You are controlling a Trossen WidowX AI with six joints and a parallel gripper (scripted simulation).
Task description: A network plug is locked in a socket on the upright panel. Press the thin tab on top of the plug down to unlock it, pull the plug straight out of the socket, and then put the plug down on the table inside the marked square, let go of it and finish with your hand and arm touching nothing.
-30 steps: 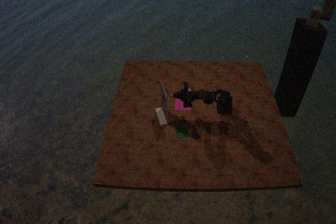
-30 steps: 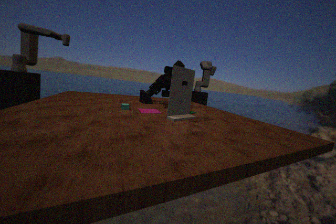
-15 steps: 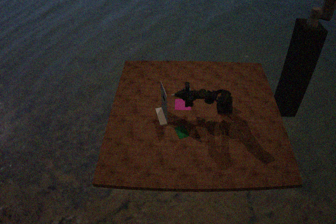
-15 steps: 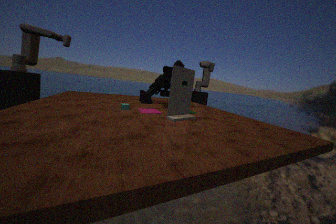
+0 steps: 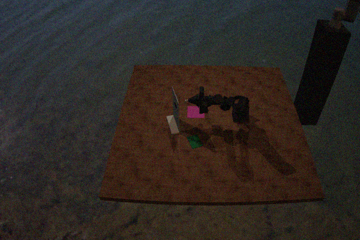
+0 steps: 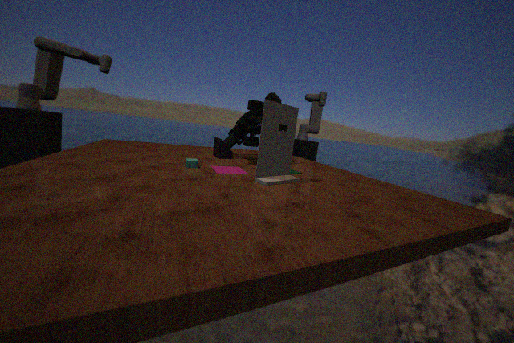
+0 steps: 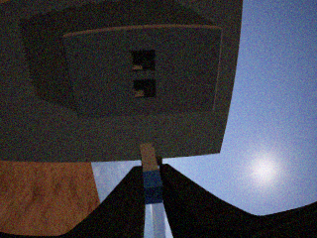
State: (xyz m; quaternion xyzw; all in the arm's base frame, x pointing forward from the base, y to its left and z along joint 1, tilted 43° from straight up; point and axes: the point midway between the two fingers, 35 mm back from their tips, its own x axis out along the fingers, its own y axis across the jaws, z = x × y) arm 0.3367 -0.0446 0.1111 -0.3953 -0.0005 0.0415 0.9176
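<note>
My gripper (image 5: 188, 100) (image 7: 151, 173) is shut on the network plug (image 5: 186, 100) (image 7: 153, 187). The plug shows a blue part, a clear body and a thin tan piece pointing toward the panel. It is out of the socket, with a gap between it and the upright grey panel (image 5: 175, 106) (image 6: 275, 146) (image 7: 188, 134). Two dark socket openings show empty in the wrist view, the upper (image 7: 143, 59) and the lower (image 7: 145, 88). A pink square (image 5: 193, 112) (image 6: 229, 169) and a green square (image 5: 194, 141) lie on the table. The panel hides the gripper in the exterior view.
The panel stands on a pale foot (image 5: 172, 124) (image 6: 277, 179) on the brown table (image 5: 209, 179) (image 6: 165, 226). A teal block (image 6: 191, 163) lies beyond the pink square. Two other arms, one at the left (image 6: 47, 65) and one at the right (image 6: 316, 116), stand on dark pedestals off the table.
</note>
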